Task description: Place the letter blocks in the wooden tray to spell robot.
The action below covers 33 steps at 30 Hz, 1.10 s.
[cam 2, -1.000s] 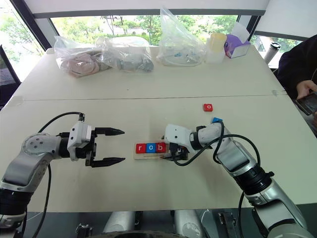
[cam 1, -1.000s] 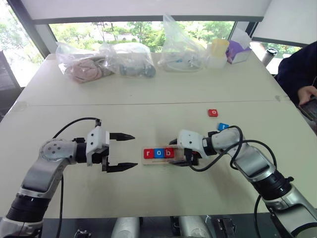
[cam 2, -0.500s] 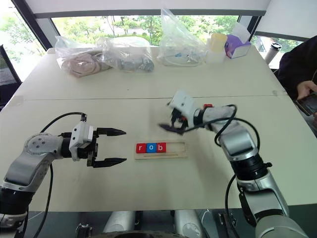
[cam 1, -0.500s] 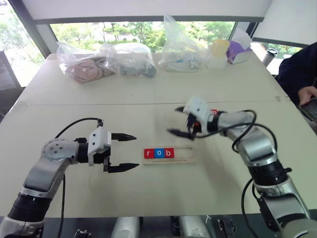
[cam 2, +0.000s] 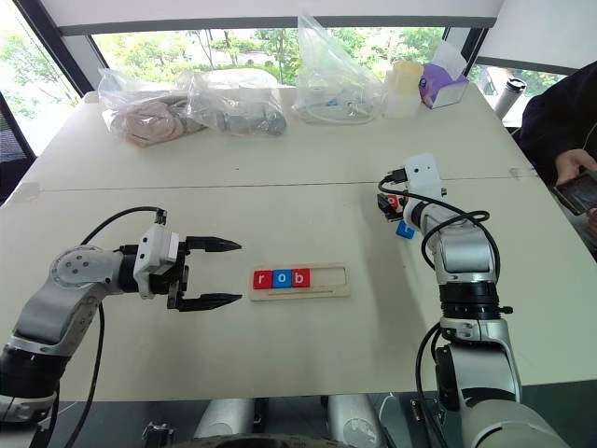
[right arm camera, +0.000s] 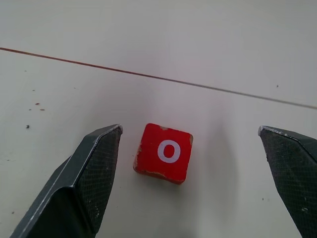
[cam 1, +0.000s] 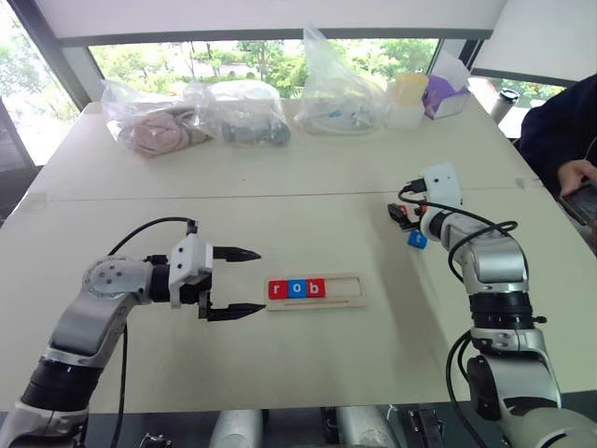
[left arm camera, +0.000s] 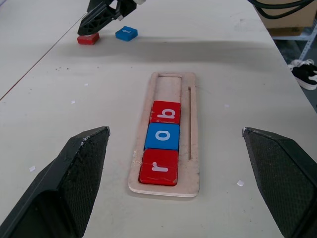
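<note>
The right gripper (right arm camera: 188,148), jaws wide, could bump the red o block (right arm camera: 164,152) away; left gripper (cam 1: 235,281) waits wide.

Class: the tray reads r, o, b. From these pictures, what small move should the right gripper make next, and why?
Probably lower and close on the red o block: the right gripper stands open around it without touching, and the wooden tray needs an o next.
</note>
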Tool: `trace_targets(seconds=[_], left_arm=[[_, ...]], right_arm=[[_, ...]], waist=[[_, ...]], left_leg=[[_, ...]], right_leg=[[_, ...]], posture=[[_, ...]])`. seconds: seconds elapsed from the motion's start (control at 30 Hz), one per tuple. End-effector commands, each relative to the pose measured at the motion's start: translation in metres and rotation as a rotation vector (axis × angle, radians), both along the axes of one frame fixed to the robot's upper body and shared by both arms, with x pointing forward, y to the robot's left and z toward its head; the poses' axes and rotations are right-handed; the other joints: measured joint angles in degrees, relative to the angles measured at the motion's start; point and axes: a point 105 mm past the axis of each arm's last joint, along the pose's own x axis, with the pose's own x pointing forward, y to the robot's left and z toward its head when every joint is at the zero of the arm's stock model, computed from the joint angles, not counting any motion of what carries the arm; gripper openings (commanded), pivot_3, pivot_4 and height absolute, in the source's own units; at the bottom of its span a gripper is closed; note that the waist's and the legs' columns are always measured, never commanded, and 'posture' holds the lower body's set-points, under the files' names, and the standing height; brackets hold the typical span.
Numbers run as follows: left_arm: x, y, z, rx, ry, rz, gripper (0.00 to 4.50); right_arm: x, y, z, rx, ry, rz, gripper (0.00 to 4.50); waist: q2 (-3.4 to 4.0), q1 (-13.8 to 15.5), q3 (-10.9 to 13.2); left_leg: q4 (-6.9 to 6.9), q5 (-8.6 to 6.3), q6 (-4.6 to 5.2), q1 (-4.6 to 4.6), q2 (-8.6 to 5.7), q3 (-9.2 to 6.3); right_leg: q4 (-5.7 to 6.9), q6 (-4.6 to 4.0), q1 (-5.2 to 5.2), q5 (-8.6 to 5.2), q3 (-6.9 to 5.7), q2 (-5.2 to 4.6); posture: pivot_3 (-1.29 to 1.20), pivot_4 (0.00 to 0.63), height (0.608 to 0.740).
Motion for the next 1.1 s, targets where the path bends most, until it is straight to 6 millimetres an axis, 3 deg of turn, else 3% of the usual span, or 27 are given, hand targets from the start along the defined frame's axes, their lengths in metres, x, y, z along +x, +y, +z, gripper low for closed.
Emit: trace_targets(seconds=[0.03,0.43,0.53,0.7,0.87,1.1], left_arm=[[-0.001,0.0,0.006,-0.002,-0.029,-0.015,4.5],[-0.001,-0.002,0.006,-0.006,-0.033,-0.004,4.5],[-0.001,-0.003,0.006,-0.01,-0.034,-0.001,4.5],[0.0,-0.005,0.005,-0.015,-0.033,-0.002,4.5],[0.001,-0.008,0.005,-0.022,-0.029,-0.013,4.5],[0.0,-0.009,0.004,-0.023,-0.02,-0.038,4.5]], right_arm=[[0.004,0.007,0.013,0.065,-0.039,0.016,4.47],[0.008,0.009,-0.01,0.075,0.049,-0.017,4.47],[0.009,0.009,-0.009,0.076,0.045,-0.023,3.67],[0.006,0.013,-0.004,0.092,0.04,-0.017,1.17],[-0.003,0.019,0.005,0.084,0.04,-0.019,1.15],[-0.062,0.031,0.036,0.075,0.044,-0.007,1.15]], waist=[[0.0,0.0,0.0],[0.0,0.0,0.0],[0.0,0.0,0.0],[0.01,0.0,0.0],[0.01,0.1,0.0],[0.05,0.3,0.0]], left_leg=[[0.0,0.0,0.0,0.0,0.0,0.0],[0.01,0.0,0.0,-0.01,0.0,0.0],[0.01,0.0,0.0,-0.01,0.0,0.0],[0.0,0.0,0.0,-0.01,0.0,0.0],[0.0,0.0,0.0,-0.01,0.0,0.0],[-0.05,0.0,0.0,-0.07,0.02,-0.11]], right_leg=[[0.0,0.0,0.0,0.0,0.0,0.0],[0.0,0.0,0.0,0.0,0.0,0.0],[0.0,0.0,0.0,0.0,0.0,0.0],[0.0,0.0,0.0,0.0,0.0,0.0],[0.0,0.0,0.0,0.0,0.0,0.0],[0.0,0.01,-0.06,-0.02,-0.04,0.01]], posture=[[0.0,0.15,0.74],[0.0,0.15,0.74],[0.0,0.15,0.74],[0.0,0.15,0.74],[0.0,0.15,0.74],[0.0,0.15,0.74]])
